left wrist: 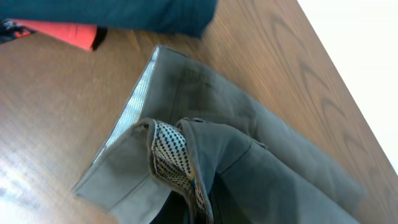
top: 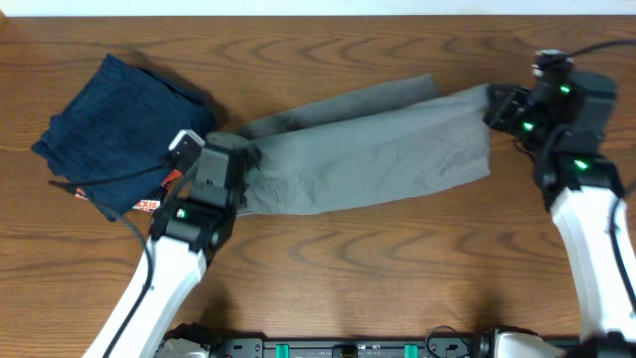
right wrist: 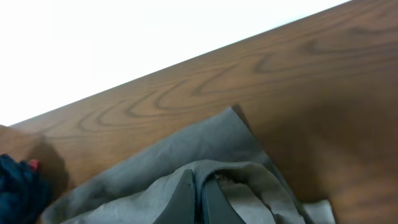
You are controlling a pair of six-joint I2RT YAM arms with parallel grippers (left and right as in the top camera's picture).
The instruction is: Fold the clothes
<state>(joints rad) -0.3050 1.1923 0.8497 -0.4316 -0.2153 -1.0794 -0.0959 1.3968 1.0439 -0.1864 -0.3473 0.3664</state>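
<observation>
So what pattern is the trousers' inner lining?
The lining is black-and-white check, clearest in left wrist view.

The grey-olive trousers are laid out lengthwise across the middle of the worktop, somewhat nearer the far edge, with one layer held up off the other by both grippers and light creasing. At the end toward the left edge, the fabric is turned back and a black-and-white checked lining is exposed. The end toward the right edge is bunched.

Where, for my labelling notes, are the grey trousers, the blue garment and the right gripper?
grey trousers [top: 388, 149]: overhead view, middle of the cloth.
blue garment [top: 114, 114]: overhead view, centre of the fold.
right gripper [right wrist: 198, 190]: right wrist view, between its fingertips.
</observation>
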